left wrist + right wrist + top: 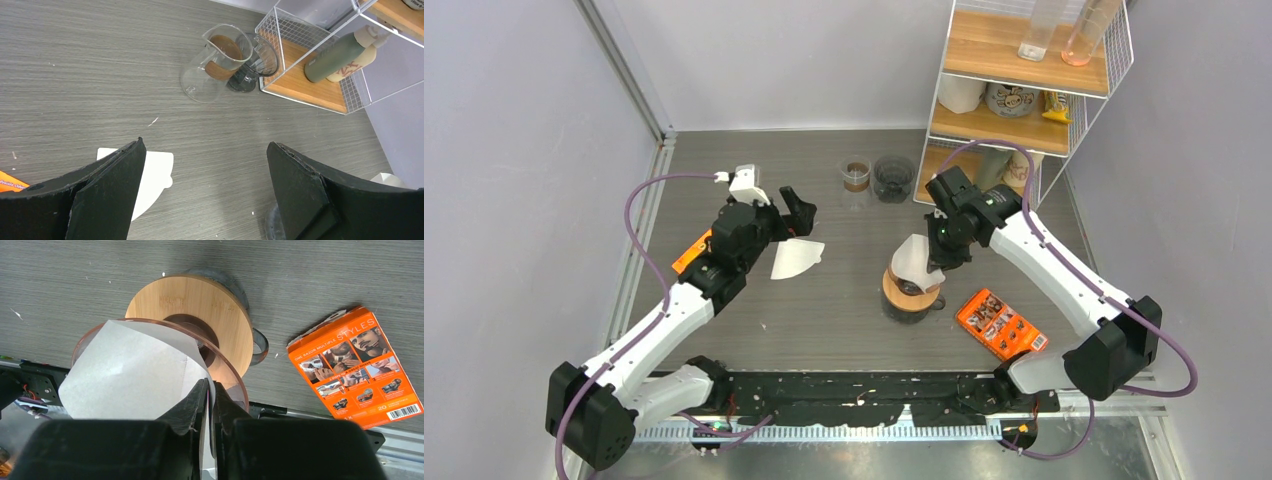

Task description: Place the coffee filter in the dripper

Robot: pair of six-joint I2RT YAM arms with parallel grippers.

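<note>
Your right claw (pixel 932 262) (pixel 210 390) is pressed together on the coffee filter (pixel 914 256) (pixel 130 375), pinching one edge of the white paper between its fingertips. The filter sits in the mouth of the dripper (pixel 904 298) (pixel 165 302). From the right wrist you can see its lower part inside the clear rim, while its upper edge stands up out of the cone and leans toward the left. The dripper, with its round wooden collar, rests on a dark vessel (pixel 260 346) with a small handle. It stands near the middle of the table (pixel 824 320), a little to the right.

Your left claw (pixel 792 218) (pixel 206 145) is spread wide and grips nothing. It hangs over the left half of the table, well apart from the dripper. Just beneath and beside it a second filter (pixel 796 258) (pixel 156 172) lies flat on the table.

To the right of the dripper, near it but not touching, an orange box (pixel 1002 323) (pixel 357 367) lies flat at an angle. At the far side of the table a glass beaker (pixel 856 174) (pixel 215 62) with a brown band stands just beside a dark glass cup (pixel 894 178) (pixel 255 62). Right of those, at the far right corner, stands a wire shelf rack (pixel 1024 90) (pixel 310 92) with wooden boards.
</note>
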